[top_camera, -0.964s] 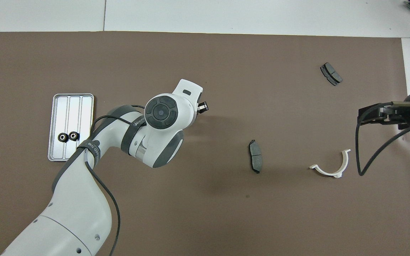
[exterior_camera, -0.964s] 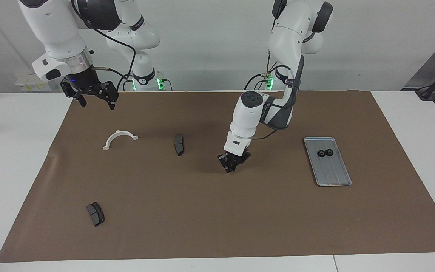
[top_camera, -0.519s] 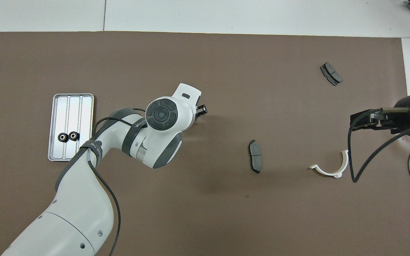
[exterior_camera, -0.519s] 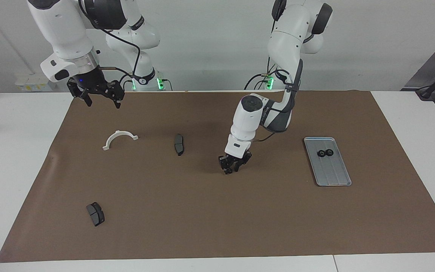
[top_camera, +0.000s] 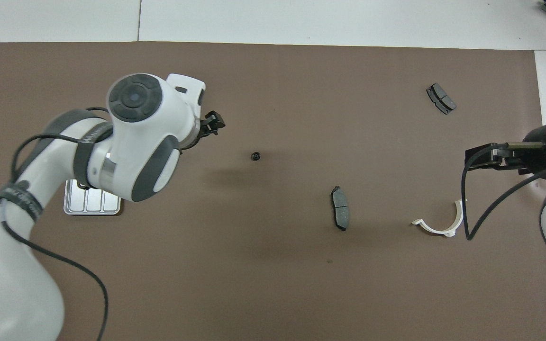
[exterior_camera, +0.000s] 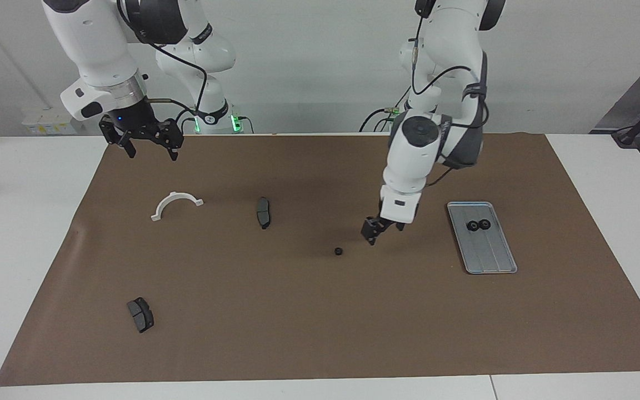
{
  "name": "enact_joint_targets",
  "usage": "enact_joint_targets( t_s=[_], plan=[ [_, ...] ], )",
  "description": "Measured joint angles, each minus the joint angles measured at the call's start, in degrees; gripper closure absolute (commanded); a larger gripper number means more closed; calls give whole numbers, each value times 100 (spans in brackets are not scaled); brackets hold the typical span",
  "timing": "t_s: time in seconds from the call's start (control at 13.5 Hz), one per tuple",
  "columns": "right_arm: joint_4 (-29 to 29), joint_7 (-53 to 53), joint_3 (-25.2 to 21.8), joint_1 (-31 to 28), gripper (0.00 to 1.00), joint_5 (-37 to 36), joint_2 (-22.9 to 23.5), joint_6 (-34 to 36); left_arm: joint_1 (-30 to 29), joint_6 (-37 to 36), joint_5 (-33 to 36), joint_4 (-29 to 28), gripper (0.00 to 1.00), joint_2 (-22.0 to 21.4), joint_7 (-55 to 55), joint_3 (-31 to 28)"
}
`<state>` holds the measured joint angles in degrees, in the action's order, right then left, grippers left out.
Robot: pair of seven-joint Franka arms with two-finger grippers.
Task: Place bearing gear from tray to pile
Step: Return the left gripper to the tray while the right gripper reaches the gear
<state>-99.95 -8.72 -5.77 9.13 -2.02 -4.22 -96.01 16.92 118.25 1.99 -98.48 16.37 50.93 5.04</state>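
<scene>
Right gripper (exterior_camera: 143, 143) waited upper left of facing view, fingers apart, empty. Bracket (exterior_camera: 176, 203), pad (exterior_camera: 263, 212) unmoved. Gear (exterior_camera: 339, 251) now lay loose mid-mat: drop done. Left gripper (exterior_camera: 375, 229) had opened, lifted away toward tray (exterior_camera: 492, 261). Two gears (exterior_camera: 479, 225) remained there.

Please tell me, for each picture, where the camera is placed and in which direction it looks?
Facing view: high across the table, looking at both robots; both arms cut off at the top, left end effector above the mat, right end effector up.
Overhead view: high above the robots' end, looking steeply down; left arm enters bottom left.
Shared: gear, tray, bracket, two pads.
</scene>
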Motion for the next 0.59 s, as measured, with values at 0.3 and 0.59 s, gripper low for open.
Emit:
enact_joint_targets(
  t_s=[0.3,0.59],
  plan=[
    [-54,-82,3,292,0,1,486,-683,-1052,-466,-1,-214,0,-301,-137,-14],
    [189,-754,6,710,0,1,1398,-1757,-1795,560,-1,-1449,0,-517,-423,-16]
  ],
)
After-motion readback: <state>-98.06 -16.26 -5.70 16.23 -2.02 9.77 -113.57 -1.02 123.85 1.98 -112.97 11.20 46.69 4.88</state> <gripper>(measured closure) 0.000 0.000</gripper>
